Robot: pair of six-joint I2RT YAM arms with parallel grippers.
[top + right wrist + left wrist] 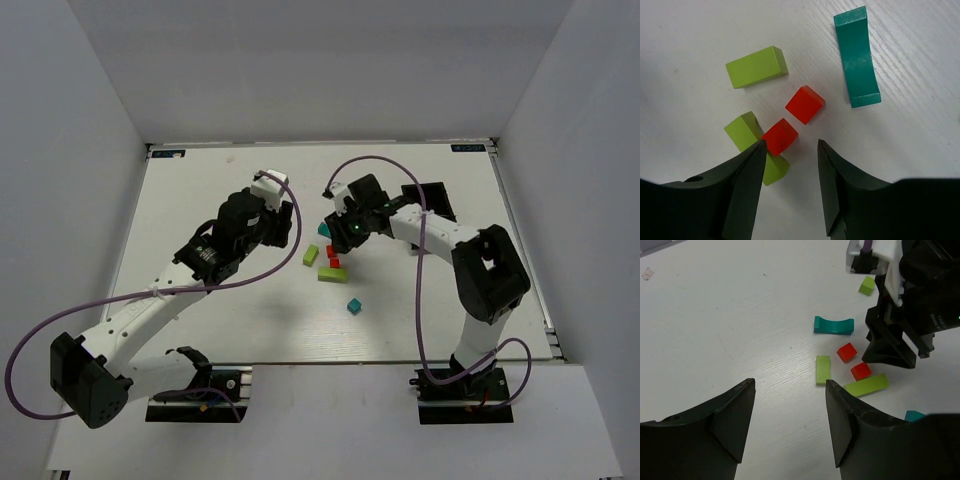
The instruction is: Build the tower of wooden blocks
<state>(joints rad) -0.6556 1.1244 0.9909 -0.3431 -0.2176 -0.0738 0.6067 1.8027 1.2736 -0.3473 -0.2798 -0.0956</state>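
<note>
From above, no tower stands yet: the blocks lie loose in the middle of the white counter (200, 200), between the two arms. A teal arch (323, 229) lies farthest back. In front of it are a short lime block (311, 255), two red cubes (331, 251) and a long lime block (332, 274). A teal cube (354, 306) sits apart, nearer the bases. The left tool (287, 225) hangs just left of the group, and the right tool (343, 232) is over its far side.

The left wrist view shows the left tool (790, 420) spread wide with nothing between its fingers. Beyond it lie the blocks, with the black right tool (890, 347) above them. One more small lime block (867, 285) lies farther off.

The right wrist view shows the right tool (790, 170) spread too, pinching nothing. One red cube sits just ahead of the gap, against the long lime block (747, 131).
</note>
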